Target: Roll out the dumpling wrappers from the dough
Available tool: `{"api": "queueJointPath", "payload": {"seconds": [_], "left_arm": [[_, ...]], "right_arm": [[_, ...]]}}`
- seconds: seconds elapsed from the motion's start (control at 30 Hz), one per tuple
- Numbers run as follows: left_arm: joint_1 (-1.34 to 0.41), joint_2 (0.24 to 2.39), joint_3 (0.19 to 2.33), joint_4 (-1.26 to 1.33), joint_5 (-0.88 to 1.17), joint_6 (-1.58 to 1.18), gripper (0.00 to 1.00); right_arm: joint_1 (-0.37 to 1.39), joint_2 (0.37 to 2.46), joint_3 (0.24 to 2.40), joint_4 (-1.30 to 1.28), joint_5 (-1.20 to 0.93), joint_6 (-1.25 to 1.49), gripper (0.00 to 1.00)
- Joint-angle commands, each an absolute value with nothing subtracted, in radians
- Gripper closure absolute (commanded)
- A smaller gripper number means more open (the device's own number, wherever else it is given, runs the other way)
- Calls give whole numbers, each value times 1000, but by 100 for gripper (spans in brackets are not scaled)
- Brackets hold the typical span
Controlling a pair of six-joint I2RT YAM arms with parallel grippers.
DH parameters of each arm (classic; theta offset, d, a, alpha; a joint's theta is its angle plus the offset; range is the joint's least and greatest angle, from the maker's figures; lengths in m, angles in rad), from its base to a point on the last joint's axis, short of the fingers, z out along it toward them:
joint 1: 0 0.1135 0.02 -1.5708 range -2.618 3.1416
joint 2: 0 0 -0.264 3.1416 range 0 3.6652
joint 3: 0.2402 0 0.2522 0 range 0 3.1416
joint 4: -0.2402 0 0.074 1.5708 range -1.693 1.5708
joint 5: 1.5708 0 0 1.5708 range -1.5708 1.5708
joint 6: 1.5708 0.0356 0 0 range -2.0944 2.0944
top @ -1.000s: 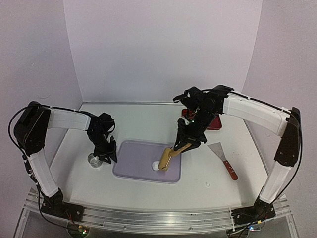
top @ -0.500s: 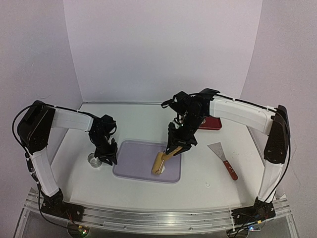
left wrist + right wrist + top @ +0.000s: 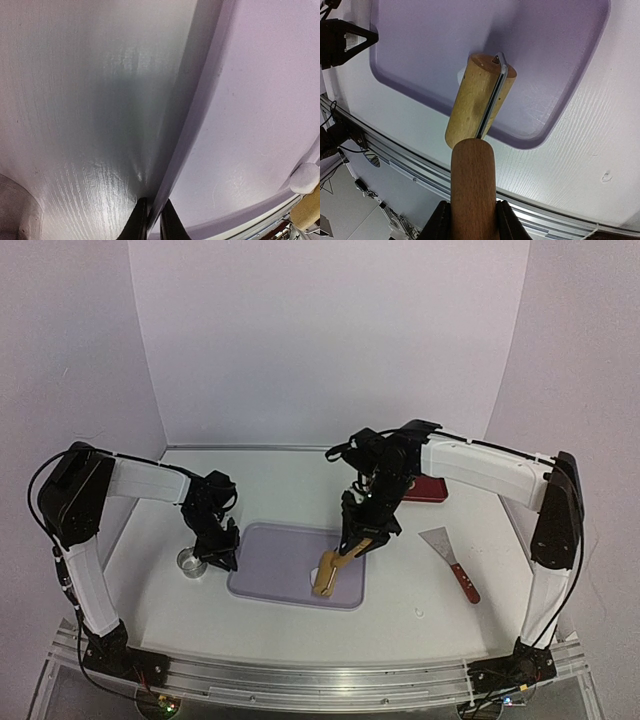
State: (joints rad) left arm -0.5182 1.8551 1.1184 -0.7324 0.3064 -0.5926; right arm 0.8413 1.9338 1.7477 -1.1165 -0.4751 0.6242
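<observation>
My right gripper is shut on the handle of a wooden roller. Its head lies on the purple tray, near the front rim. The dough, a small white lump, peeks out from under the head's left side. It also shows in the left wrist view. My left gripper is shut on the tray's left rim. No dumpling wrappers are in view.
A metal ring cutter stands on the table just left of my left gripper. A scraper with a red-brown handle lies right of the tray. A dark red object sits behind the right arm.
</observation>
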Motion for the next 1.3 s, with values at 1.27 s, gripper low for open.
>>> {"api": "queueJointPath", "payload": {"seconds": [1.27], "left_arm": [[-543, 1910, 1188, -720, 310, -586, 100]], "right_arm": [[873, 2091, 2244, -1431, -238, 694, 100]]}}
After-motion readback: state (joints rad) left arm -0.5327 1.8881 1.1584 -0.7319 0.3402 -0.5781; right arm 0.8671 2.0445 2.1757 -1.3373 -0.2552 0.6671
